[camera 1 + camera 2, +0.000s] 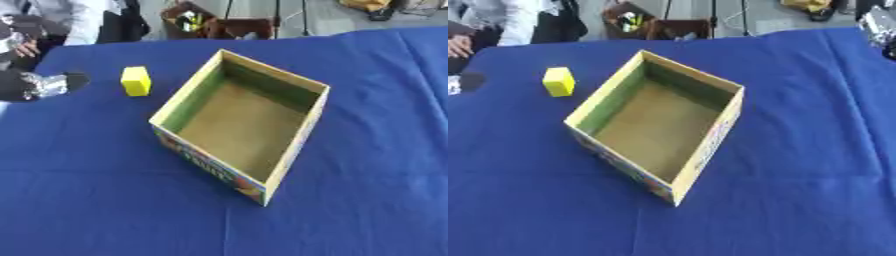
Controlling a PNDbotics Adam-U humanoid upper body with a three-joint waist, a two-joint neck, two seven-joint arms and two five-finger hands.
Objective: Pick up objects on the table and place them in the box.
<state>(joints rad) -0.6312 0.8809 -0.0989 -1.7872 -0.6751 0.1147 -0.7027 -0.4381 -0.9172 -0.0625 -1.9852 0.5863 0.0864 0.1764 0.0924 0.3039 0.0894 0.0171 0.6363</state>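
So our left hand [48,85] sits at the surface's [105,200] left edge, can't tell its fingers. Yellow block [136,80] stands just right of it, beside the empty box [179,97]. Left's nearer.

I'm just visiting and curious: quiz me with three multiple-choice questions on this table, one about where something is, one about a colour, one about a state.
1. Where is the block?
A. inside the box
B. on the cloth left of the box
C. on the box's rim

2. What colour is the tablecloth?
A. blue
B. red
C. white

3. What is in the box?
A. two blocks
B. a cup
C. nothing

Answers:
1 B: the yellow block stands on the cloth, apart from the box's left wall.
2 A: blue cloth covers the table.
3 C: the open box shows only its bare brown floor.
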